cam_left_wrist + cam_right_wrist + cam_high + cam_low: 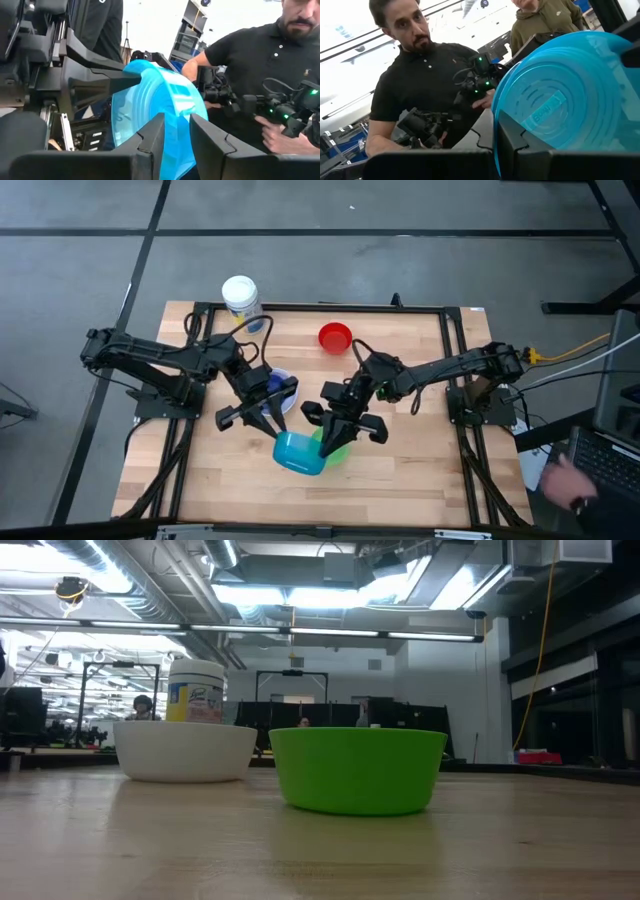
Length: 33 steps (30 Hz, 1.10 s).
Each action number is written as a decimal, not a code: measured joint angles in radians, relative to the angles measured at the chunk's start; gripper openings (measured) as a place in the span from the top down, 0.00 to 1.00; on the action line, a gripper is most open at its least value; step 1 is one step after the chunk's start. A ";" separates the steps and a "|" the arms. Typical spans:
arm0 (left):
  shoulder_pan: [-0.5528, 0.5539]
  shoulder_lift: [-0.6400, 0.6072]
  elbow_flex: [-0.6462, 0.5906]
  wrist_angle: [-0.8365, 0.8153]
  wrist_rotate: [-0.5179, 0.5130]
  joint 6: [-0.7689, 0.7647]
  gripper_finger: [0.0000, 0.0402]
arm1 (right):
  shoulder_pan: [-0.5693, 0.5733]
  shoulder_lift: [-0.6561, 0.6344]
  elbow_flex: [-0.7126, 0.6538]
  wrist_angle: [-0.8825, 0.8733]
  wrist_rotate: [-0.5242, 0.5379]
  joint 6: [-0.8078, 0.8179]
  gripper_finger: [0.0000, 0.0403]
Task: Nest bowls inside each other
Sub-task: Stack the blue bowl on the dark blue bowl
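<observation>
Upper left of the high view: a lidded container [241,297] stands at the table's [400,480] back edge, no part of the job. Lower centre-left: the white bowl [287,387] with the blue bowl [272,383] seemingly set in it already, both largely hidden under the left arm; count that one nesting as probably done, though I cannot be sure. Centre, near the front edge: the teal bowl [299,453] is off the table, tipped on its side, with the green bowl [338,446] just to its right and partly under it. Upper centre: the red bowl [335,337] sits alone, well apart, untouched. So at most one pair is nested; teal, green and red remain to be stacked. In the low view the white bowl [185,749] and green bowl [358,769] both rest upright on the wood, near each other but apart. Left gripper [262,416]: its wrist view shows the fingers [150,140] partly apart, straddling the rim of the teal bowl [160,115] and closing on its wall. Right gripper [343,423]: jaws closed; the teal bowl [570,95] lies right against the finger [507,135], base facing the camera, but whether it is gripped I cannot tell. A person [420,85] stands in front of the table.
</observation>
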 joint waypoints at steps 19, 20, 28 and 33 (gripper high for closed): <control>-0.022 -0.002 0.000 -0.004 0.110 -0.001 0.99 | -0.012 0.001 0.002 0.043 0.104 0.011 0.90; -0.021 -0.002 0.000 -0.004 0.106 -0.001 0.99 | -0.012 0.001 0.002 0.060 0.121 0.013 0.88; -0.020 -0.002 0.000 -0.020 0.083 0.013 1.00 | -0.012 -0.008 0.002 0.085 0.158 0.010 0.84; -0.020 -0.015 0.001 -0.033 0.066 0.028 1.00 | -0.012 -0.008 0.002 0.096 0.178 0.003 0.87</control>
